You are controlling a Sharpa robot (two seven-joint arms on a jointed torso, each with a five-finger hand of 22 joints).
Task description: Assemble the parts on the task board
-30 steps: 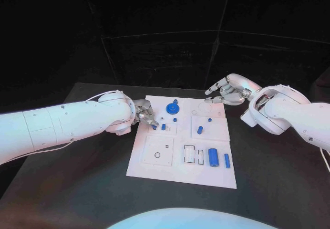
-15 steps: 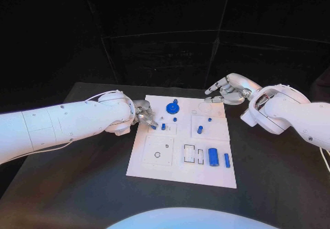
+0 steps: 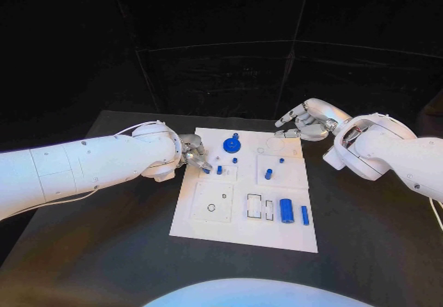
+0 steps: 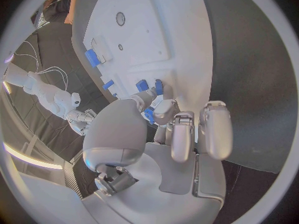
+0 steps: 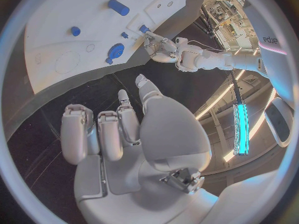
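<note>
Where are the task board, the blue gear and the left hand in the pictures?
task board [image 3: 277,233]: head view, bare white area near its front edge.
blue gear [image 3: 232,146]: head view, middle of the round disc.
left hand [image 3: 194,153]: head view, middle of the silver hand at the board's left edge.

Robotics lab: black table [image 3: 111,256], black curtains [image 3: 221,70], equipment racks [image 5: 225,7].

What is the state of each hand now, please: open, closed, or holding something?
Left hand: pinches a small blue part at the task board.
Right hand: open, holds nothing, beside the board's far corner.
</note>
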